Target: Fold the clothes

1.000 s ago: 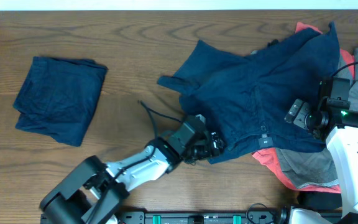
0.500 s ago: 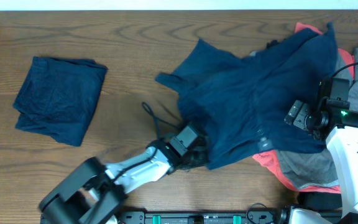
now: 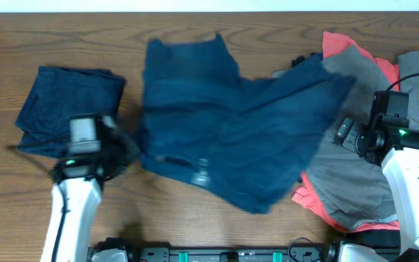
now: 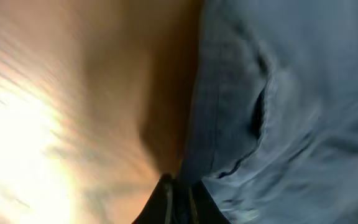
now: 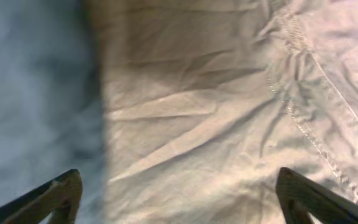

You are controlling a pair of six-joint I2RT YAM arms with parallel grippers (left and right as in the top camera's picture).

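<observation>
— At mid-frame overhead, what lies on the worktop (image 3: 195, 29)?

— Navy shorts (image 3: 224, 138), spread loosely and blurred. They run from left of centre across to right of centre, where their far edge lies over the pile on the right.

— What has hold of them?

— The left end effector (image 3: 128, 148), at the shorts' left edge. In its wrist view the fingers (image 4: 166, 202) sit at the bottom of the frame, pinched narrow on a gather of navy cloth.

— And the other arm?

— The right end effector (image 3: 344, 133) hangs over a grey garment (image 3: 355, 185) at the right of the frame, just beside the shorts' right edge. Its wrist view shows the jaws wide apart with nothing held, pale creased cloth between them and blurred navy at the left. I cannot tell whether the tips touch the cloth.

— Anything else there?

— A coral garment (image 3: 340, 42) shows above and below the grey one. A folded navy piece (image 3: 68, 109) lies at upper left, apart from the shorts.
</observation>
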